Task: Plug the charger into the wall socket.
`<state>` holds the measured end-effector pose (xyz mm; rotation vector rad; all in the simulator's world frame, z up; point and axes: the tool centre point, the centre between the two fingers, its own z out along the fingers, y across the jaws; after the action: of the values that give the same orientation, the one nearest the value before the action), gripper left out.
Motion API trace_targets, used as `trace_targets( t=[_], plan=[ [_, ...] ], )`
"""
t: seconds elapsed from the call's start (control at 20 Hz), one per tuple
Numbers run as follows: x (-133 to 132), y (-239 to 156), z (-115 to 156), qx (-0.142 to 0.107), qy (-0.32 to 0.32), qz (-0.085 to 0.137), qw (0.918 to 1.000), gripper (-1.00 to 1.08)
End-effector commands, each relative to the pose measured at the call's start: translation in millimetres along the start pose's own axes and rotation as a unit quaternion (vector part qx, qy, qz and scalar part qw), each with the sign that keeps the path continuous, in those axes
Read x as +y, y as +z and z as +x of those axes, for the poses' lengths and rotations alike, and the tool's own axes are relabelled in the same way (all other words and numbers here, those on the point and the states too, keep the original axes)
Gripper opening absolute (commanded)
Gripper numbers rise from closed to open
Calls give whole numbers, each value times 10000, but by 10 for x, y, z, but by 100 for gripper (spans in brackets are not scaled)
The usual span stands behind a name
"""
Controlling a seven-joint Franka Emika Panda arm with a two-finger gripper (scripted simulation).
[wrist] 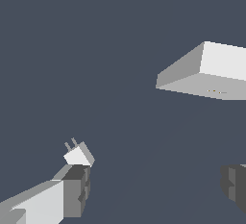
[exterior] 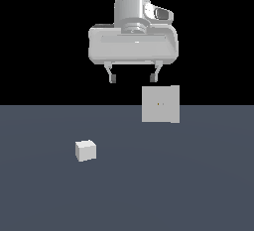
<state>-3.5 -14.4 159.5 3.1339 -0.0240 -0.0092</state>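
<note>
The charger (exterior: pixel 86 150) is a small off-white block lying on the dark floor towards the exterior view's left. In the wrist view the charger (wrist: pixel 79 155) shows two short prongs and sits just beyond one fingertip. The wall socket (exterior: pixel 160 104) is a flat light-grey square panel standing upright at the exterior view's right, with tiny yellowish dots at its centre. The wrist view sees the wall socket (wrist: pixel 211 71) from above. My gripper (exterior: pixel 134 78) hangs high over the floor, open and empty, between the two things. Its fingers (wrist: pixel 77 189) stand wide apart.
The dark grey floor (exterior: pixel 188 185) stretches in all directions with nothing else on it. Behind it the background is black.
</note>
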Motion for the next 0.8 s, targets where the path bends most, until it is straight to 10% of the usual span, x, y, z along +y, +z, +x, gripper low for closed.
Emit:
trace_targets(
  t=[0.0, 0.75],
  plan=[
    [0, 0, 0, 0, 0, 0, 10000, 100],
    [-163, 144, -84, 351, -445, 95, 9983, 100]
  ],
)
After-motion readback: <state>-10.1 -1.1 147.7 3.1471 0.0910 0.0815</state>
